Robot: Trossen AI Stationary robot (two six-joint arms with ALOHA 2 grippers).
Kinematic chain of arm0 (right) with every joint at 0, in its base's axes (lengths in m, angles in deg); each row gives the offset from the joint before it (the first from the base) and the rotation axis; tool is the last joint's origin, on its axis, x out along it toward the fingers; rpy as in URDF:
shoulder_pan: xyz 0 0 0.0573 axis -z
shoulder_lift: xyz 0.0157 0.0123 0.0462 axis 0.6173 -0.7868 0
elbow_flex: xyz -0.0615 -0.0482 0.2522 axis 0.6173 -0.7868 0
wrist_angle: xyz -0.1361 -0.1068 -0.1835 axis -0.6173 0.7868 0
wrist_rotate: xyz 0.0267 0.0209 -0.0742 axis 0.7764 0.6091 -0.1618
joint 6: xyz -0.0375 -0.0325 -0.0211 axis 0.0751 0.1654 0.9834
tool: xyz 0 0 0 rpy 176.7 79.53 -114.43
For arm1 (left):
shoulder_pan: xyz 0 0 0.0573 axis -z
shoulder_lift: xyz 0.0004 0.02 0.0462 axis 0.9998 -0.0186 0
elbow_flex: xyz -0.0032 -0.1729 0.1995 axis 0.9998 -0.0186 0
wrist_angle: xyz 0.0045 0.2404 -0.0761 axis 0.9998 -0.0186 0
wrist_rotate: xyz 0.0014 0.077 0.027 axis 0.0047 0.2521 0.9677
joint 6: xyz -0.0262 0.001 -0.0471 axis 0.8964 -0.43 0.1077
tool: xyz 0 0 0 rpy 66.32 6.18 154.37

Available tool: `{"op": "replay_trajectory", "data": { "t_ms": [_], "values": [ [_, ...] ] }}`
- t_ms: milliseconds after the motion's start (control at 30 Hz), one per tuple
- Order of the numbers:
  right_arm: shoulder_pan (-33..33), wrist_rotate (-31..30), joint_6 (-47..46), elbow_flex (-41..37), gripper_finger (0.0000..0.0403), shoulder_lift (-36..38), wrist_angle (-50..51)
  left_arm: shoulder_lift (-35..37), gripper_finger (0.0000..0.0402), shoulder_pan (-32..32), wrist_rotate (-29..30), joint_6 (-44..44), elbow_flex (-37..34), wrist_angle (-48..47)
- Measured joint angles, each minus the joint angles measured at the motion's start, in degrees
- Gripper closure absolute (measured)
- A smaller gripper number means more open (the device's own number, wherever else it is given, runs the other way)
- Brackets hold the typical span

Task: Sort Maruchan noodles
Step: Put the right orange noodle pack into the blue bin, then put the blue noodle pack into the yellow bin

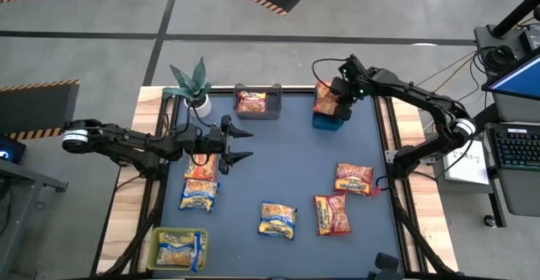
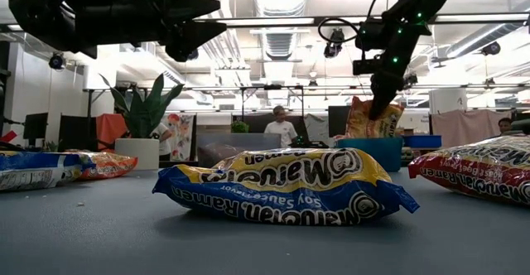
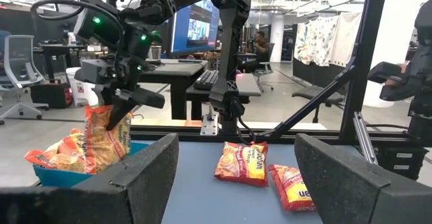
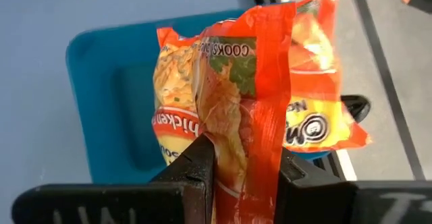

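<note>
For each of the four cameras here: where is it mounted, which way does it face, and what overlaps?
High: overhead, straight down; both arms, blue bin.
Low: table height, facing the room; yellow packet up front, arms above.
Left wrist: past the open left gripper toward the right arm.
Right wrist: down on the right gripper pinching the orange packet.
Shared: that packet over the bin appears in all four.

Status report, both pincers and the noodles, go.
Right pincer shut on orange packet, held over blue bin. Left pincer open, empty, near the plant. Loose packets on mat; nothing blocking the bin.
</note>
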Motion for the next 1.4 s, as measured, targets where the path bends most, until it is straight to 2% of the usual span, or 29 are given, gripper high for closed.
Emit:
{"op": "replay_trajectory", "data": {
  "t_ms": [167, 467, 633, 767, 900, 967, 1033, 1100, 1233, 1400],
  "values": [
    [0.0, 0.0, -0.9, 0.0, 0.0332, 0.0, -0.7, 0.0, 0.0123, 0.0, 0.0, 0.0, 0.0, 0.0],
    [0.0, 0.0, -3.8, 0.0, 0.0281, 0.0, -1.3, 0.0, 0.0123, 0.0, 0.0, 0.0, 0.0, 0.0],
    [0.0, 0.3, -4.6, 0.1, 0.0277, 0.0, -2.8, 0.0, 0.0123, 0.0, 0.0, 0.0, 0.0, 0.0],
    [-0.2, 4.9, -5.6, 0.1, 0.0284, 0.0, -3.7, 0.0, 0.0123, 0.0, 0.0, 0.0, 0.0, 0.0],
    [-1.4, 7.1, -9.9, 0.1, 0.0297, 0.9, -5.4, 0.0, 0.0123, 0.0, 0.1, 0.1, 0.0, 0.0],
    [-2.2, 11.5, -11.3, 0.0, 0.0305, 2.2, -7.1, 0.0, 0.0123, 0.0, 1.6, 0.9, 0.0, -0.3],
    [-3.4, 16.6, -13.4, -1.3, 0.0312, 3.8, -11.5, 0.0, 0.0123, 0.0, 5.0, 2.0, 0.0, -1.6],
    [-5.1, 18.6, -15.9, -3.8, 0.0319, 5.6, -17.4, 0.0, 0.0123, 0.0, 9.1, 3.0, 0.0, -3.7],
    [-9.4, 18.6, -19.3, -10.6, 0.0332, 9.1, -30.5, 0.0, 0.0123, -0.1, 14.2, 5.3, 2.1, -12.7],
    [-14.1, 18.6, -24.2, -20.8, 0.0344, 11.2, -50.7, 0.0, 0.0123, 0.0, 15.0, 7.0, 8.3, -29.6]
  ]
}}
